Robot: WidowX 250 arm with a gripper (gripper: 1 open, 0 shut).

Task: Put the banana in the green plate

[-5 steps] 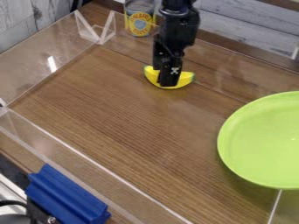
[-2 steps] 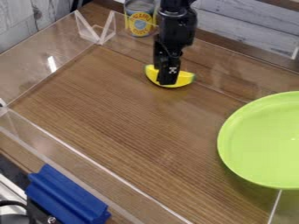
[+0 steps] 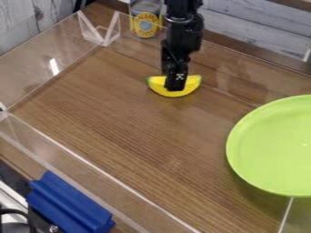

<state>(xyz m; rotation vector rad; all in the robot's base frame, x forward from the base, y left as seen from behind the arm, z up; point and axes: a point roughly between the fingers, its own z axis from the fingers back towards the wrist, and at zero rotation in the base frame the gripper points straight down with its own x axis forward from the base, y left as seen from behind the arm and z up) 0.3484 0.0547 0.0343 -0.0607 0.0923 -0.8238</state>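
The banana (image 3: 174, 88) is a small curved yellow toy lying on the wooden table, far centre. My black gripper (image 3: 176, 78) points straight down right over it, its fingers lowered around the banana's middle and hiding part of it. The jaws stand open, one finger on each side of the fruit; I see no grip on it. The green plate (image 3: 274, 146) is a large round lime-green dish at the right edge, empty, well apart from the banana.
A yellow-labelled can (image 3: 145, 23) stands at the back behind the gripper. Clear acrylic walls (image 3: 49, 64) border the table on the left and front. A blue object (image 3: 67, 207) lies outside the front wall at the lower left.
The gripper has sunk a little lower over the banana. The banana has turned a little; the plate lies where it was.
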